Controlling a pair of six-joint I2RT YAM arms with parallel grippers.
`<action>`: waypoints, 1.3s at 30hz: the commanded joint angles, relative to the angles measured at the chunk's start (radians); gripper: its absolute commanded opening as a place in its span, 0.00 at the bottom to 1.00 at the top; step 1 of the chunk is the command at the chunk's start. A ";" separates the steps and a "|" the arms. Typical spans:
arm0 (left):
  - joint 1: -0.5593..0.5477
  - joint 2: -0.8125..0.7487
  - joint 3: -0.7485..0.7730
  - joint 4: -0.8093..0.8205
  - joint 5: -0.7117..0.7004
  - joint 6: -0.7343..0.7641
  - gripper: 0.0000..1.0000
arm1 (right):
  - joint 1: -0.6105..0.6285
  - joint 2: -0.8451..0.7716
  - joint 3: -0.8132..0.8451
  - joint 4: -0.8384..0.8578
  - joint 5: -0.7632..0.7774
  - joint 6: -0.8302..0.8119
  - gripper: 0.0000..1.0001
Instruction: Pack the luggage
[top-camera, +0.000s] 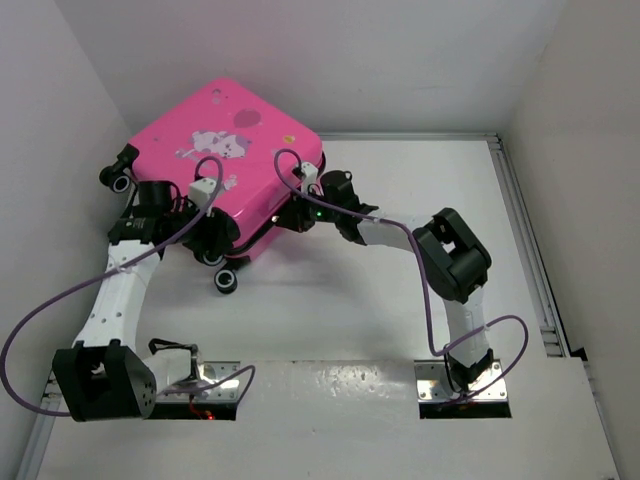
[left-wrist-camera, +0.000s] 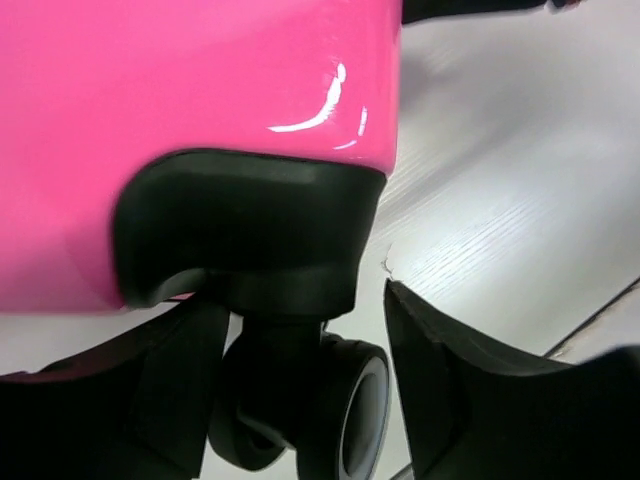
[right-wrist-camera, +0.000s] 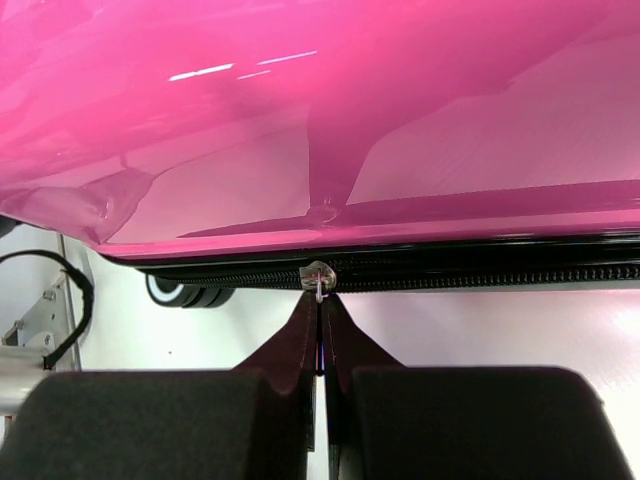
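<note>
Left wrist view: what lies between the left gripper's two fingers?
A black caster wheel of the pink suitcase stands between the fingers of the left gripper, shown in the left wrist view.

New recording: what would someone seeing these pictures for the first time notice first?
The bright pink suitcase, closed and printed with white cartoon figures, fills the far left of the table. At its near edge the right arm's jaws are pinched shut on the zipper pull, while the left arm's jaws stand open around a black corner wheel.
</note>
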 joint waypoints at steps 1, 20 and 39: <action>-0.056 0.014 -0.008 -0.025 -0.149 0.000 0.71 | -0.001 -0.080 0.008 0.096 0.002 -0.011 0.00; -0.065 -0.001 -0.057 0.164 -0.016 -0.136 0.04 | -0.003 -0.109 -0.023 0.083 0.008 -0.035 0.00; 0.128 -0.193 -0.055 0.445 0.522 -0.409 0.00 | -0.010 -0.239 -0.069 0.080 0.068 -0.035 0.00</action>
